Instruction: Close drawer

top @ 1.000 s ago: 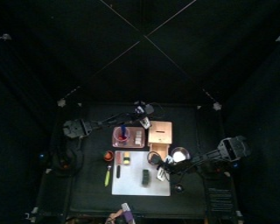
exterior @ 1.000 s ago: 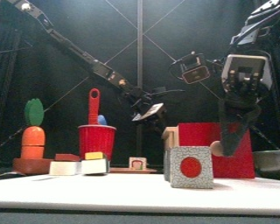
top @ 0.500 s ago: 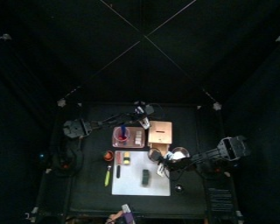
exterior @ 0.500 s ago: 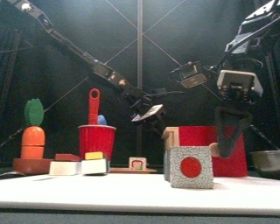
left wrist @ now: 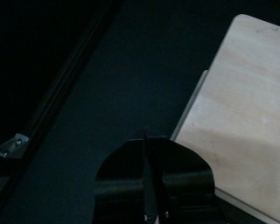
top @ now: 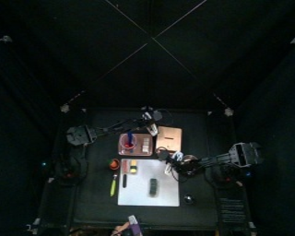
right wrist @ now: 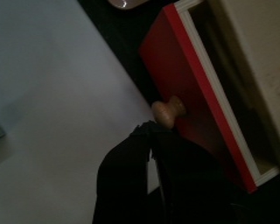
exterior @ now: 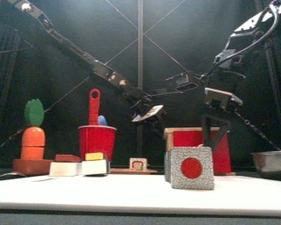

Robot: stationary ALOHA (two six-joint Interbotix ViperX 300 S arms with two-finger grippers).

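The right gripper [right wrist: 150, 140], fingers pressed together, touches the round knob [right wrist: 166, 111] of the light-tan wooden box's [top: 170, 138] red drawer [right wrist: 206, 109], mid-tabletop, slightly open; pushing inward comes next.

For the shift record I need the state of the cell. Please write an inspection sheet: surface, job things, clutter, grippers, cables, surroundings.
Surface: black table with a white sheet on it.
Job things: wooden drawer box; red drawer front stands out from the box, not closed.
Clutter: red cup, carrot toy, small blocks, pink-red tray.
Grippers: right gripper shut, its tips at the drawer knob; left gripper shut, beside the box.
Cables: black ones along the arms.
Surroundings: black curtains.
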